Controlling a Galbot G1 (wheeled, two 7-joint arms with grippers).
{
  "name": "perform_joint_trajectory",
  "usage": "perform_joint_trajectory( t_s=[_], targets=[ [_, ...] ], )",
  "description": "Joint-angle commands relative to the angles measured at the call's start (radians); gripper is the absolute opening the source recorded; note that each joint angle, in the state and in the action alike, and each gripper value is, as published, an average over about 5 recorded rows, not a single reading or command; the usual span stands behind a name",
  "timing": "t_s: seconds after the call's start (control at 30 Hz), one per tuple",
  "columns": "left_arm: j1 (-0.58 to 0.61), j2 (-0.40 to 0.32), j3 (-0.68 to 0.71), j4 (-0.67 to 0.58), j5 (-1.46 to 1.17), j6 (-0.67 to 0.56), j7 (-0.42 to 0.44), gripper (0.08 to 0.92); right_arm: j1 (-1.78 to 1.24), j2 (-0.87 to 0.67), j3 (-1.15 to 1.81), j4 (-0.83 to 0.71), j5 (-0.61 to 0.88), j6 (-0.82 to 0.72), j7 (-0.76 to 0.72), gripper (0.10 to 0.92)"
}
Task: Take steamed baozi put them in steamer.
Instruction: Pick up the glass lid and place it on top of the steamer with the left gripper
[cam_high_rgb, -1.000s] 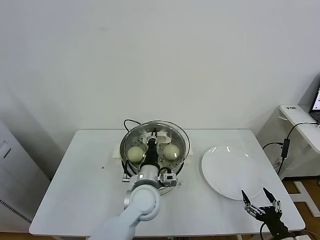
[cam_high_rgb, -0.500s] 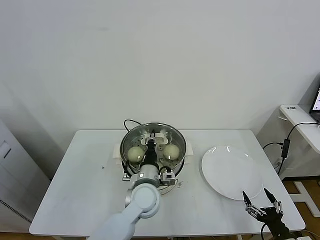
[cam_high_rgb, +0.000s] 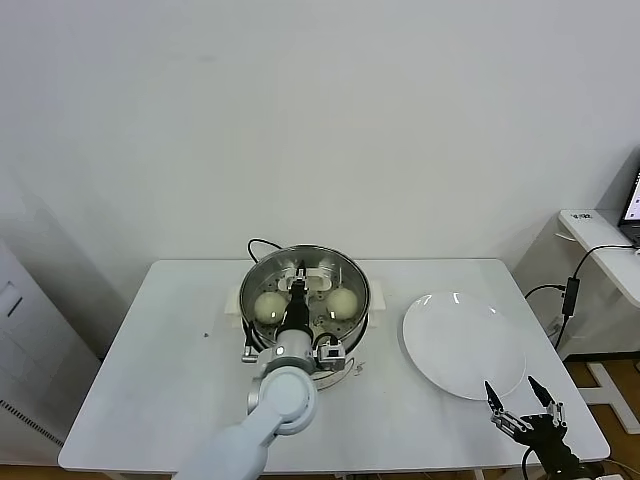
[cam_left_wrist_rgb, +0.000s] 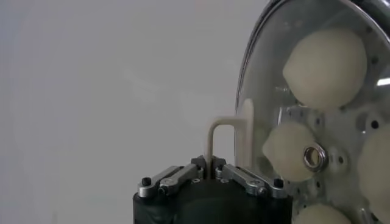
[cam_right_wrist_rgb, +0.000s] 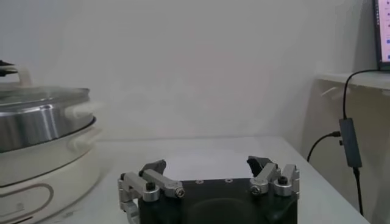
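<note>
Left end effector (cam_high_rgb: 299, 283) sat over the steamer (cam_high_rgb: 304, 300) at desk (cam_high_rgb: 180, 380) centre, clenched on the white handle (cam_left_wrist_rgb: 226, 141) of the glass lid (cam_left_wrist_rgb: 317, 91). Buns (cam_high_rgb: 269, 306) lay inside the steamer under the lid. Right end effector (cam_high_rgb: 527, 408) hung released at the desk's near right corner, beside the white plate (cam_high_rgb: 463, 345).

One steamer (cam_high_rgb: 305, 300) stands on one white table (cam_high_rgb: 180, 370). Four baozi (cam_left_wrist_rgb: 325, 68) show through one glass lid (cam_left_wrist_rgb: 262, 91). One white plate (cam_high_rgb: 463, 343) lies to the right. Two grippers: left (cam_high_rgb: 297, 290), right (cam_high_rgb: 525, 410).
</note>
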Motion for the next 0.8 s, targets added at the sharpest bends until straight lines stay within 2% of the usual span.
perform_joint_trajectory(
  t_s=[0.03,0.17,0.37,0.67,0.8],
  targets=[
    [0.017,0.009,-0.003,-0.033,-0.083,0.049,-0.027,0.132,0.001,0.000,0.000,-0.001,0.002,0.003,-0.004,0.823],
    [0.036,0.030,-0.003,-0.102,-0.177,0.049,-0.060,0.219,0.007,-0.005,-0.003,-0.004,0.003,0.005,-0.006,0.823],
    [0.087,0.097,-0.035,-0.246,-0.371,0.049,-0.114,0.392,0.027,-0.022,-0.008,-0.024,0.009,0.007,-0.008,0.823],
    [0.228,0.231,-0.179,-0.436,-0.661,0.044,-0.156,0.652,0.091,-0.052,-0.064,-0.066,0.025,-0.002,0.018,0.823],
    [0.296,0.287,-0.259,-0.521,-0.840,-0.026,-0.209,0.767,0.147,-0.074,-0.109,-0.069,0.069,-0.020,0.063,0.823]
  ],
)
